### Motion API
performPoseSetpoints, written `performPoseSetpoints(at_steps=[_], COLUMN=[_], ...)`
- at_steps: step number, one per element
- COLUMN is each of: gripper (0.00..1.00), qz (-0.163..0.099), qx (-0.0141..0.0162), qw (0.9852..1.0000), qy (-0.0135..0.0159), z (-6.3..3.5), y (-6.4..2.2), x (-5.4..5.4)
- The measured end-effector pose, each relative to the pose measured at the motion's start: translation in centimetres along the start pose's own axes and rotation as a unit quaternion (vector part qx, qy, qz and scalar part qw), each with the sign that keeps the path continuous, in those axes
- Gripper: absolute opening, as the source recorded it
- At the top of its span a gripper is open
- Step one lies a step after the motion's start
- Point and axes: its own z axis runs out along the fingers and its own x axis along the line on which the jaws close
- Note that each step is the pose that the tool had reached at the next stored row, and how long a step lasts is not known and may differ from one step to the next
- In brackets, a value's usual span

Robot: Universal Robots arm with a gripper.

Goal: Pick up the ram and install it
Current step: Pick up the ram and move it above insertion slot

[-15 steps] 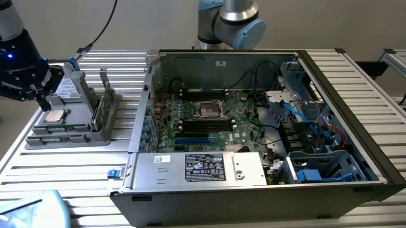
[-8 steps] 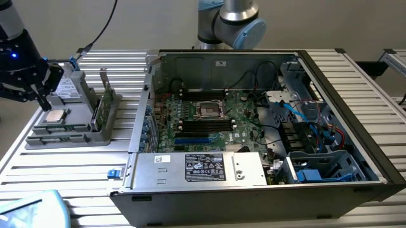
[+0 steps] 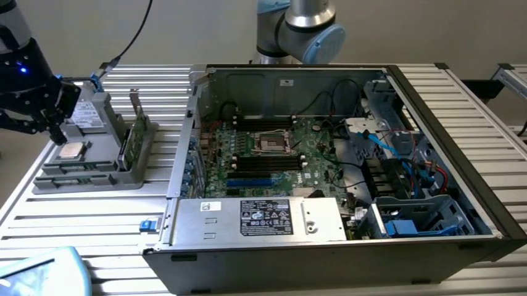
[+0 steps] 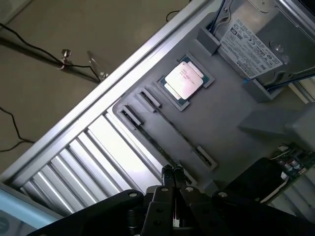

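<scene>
My gripper hangs over the grey holder at the exterior view's left, just above its back left part. In the wrist view its fingertips are pressed together with nothing between them. They sit over one end of a long narrow slot. A thin dark-green edge runs along that slot, which looks like the ram standing on its side. In the exterior view it lies in the holder's front row. A second slot runs parallel beside it.
A square silver processor lies in the holder near the gripper. A wider green card with a metal bracket stands upright at the holder's right. The open computer case shows the motherboard's memory slots. The slatted table carries everything.
</scene>
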Motion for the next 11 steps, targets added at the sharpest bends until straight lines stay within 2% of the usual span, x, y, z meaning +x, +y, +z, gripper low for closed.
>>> performPoseSetpoints(at_steps=[3,6,9,11], gripper=[0.1,0.1,0.1,0.1], qz=[-0.027,-0.054,-0.081,-0.1], qx=[0.0017,0.0033,0.005,0.0061], qw=[0.9996,0.9985,0.9967,0.9949], qy=[0.0018,0.0035,0.0052,0.0064], z=[0.0,0.0,0.0,0.0], y=[0.0,0.0,0.0,0.0], x=[0.0,0.0,0.0,0.0])
